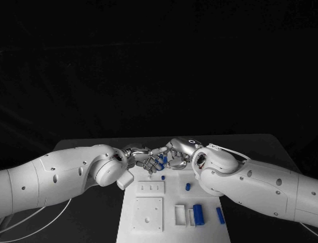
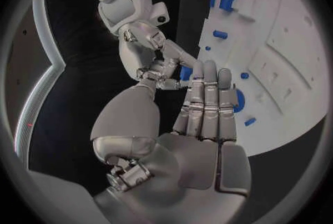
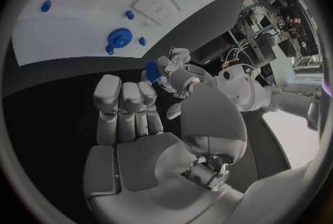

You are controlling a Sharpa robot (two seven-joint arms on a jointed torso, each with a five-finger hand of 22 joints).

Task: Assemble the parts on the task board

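Left hand (image 1: 135, 156), jointed silver metal, meets the right hand (image 1: 175, 156) above the far end of the flat white task board (image 1: 166, 223). A small blue part (image 1: 161, 161) is pinched between their fingertips.

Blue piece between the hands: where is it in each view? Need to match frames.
Head view: blue piece mid-picture, where the left hand and right hand meet, over the far end of the white board.
Left wrist view: blue piece just beside the left hand's fingertips, at the right hand's fingers.
Right wrist view: blue piece just past the right hand's fingertips, at the left hand's fingers.
Shared landmark: the white board.
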